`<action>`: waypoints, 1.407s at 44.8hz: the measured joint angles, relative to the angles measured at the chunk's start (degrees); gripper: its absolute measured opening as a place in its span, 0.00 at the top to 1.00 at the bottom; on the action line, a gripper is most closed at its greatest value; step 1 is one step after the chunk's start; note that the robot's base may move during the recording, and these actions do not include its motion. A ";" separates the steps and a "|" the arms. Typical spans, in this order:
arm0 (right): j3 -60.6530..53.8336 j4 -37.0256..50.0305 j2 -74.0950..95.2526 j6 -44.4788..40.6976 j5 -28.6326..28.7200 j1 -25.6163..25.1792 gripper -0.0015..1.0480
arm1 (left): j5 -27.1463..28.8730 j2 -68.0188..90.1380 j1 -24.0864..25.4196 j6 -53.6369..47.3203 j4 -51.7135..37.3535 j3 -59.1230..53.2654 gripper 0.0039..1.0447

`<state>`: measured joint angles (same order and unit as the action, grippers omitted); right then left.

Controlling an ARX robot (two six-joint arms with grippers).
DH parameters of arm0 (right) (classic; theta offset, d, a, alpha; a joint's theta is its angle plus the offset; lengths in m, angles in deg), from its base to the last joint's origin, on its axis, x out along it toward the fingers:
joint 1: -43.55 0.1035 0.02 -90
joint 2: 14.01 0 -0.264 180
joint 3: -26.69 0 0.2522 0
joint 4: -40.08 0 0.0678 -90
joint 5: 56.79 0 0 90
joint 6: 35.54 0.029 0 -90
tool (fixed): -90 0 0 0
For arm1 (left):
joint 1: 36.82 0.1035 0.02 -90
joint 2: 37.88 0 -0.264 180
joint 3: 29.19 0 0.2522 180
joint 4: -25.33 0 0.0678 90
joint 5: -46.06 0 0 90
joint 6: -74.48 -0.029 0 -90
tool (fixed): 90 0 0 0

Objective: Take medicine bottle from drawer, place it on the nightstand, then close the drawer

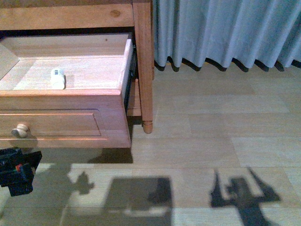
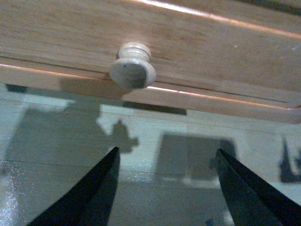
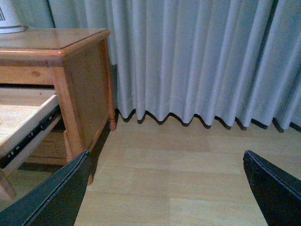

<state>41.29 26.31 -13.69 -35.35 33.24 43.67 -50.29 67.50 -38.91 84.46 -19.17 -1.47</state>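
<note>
The small white medicine bottle (image 1: 57,78) lies on its side on the pale floor of the drawer (image 1: 66,120), which is pulled far out of the honey-brown nightstand (image 1: 143,56). The drawer's round knob (image 1: 20,130) shows close in the left wrist view (image 2: 132,66). My left gripper (image 2: 167,150) is open and empty, a little below and in front of the knob; its body shows at the front view's lower left (image 1: 16,172). My right gripper (image 3: 167,153) is open and empty over the floor, to the right of the nightstand (image 3: 84,80).
A grey curtain (image 1: 225,28) hangs behind and to the right of the nightstand. Pale wood flooring (image 1: 211,141) stretches to the right. The base of a white appliance (image 3: 9,21) stands on the nightstand top. The arms cast shadows on the floor.
</note>
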 joint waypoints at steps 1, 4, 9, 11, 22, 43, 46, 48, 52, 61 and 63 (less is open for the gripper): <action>0.00 0.00 0.00 -0.02 0.00 0.00 0.07 | -0.02 -0.96 0.20 0.09 0.66 -0.11 0.25; 0.00 0.00 0.00 0.00 0.00 0.00 0.07 | -0.13 -4.00 0.85 0.24 2.93 -0.46 0.15; 0.00 0.00 0.00 0.00 0.00 0.00 0.07 | -1.03 -10.84 2.64 0.44 9.11 -0.85 0.05; 0.00 0.00 0.00 0.00 0.00 0.00 0.07 | -1.22 -13.49 3.21 0.50 11.52 -0.85 0.06; 0.00 0.00 0.00 0.00 0.00 0.00 0.07 | -4.59 -37.88 6.36 1.18 34.36 0.52 0.06; 0.00 0.00 0.00 0.00 -0.22 0.00 0.07 | -11.76 -78.47 3.78 9.97 79.76 17.09 0.06; 0.00 0.00 -0.02 0.00 -0.22 0.00 0.07 | -11.45 -81.26 3.19 11.50 81.35 18.34 0.06; 0.00 -0.02 0.00 0.00 -0.22 0.00 0.07 | -4.37 -83.36 0.04 9.35 78.27 17.86 0.10; 0.00 0.00 -0.02 0.00 -0.17 0.00 0.07 | 8.87 -87.60 -5.09 -0.09 68.00 13.22 0.25; 0.00 -0.07 0.00 0.00 -0.07 0.00 0.07 | 6.73 -91.54 1.46 -7.17 64.06 5.62 0.53; 0.00 -0.02 0.00 -0.02 -0.13 0.00 0.07 | 6.54 -92.28 1.64 -7.80 63.60 3.93 0.59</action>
<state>41.29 26.29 -13.69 -35.38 33.11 43.67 -43.75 -24.78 -37.27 76.66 44.44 2.46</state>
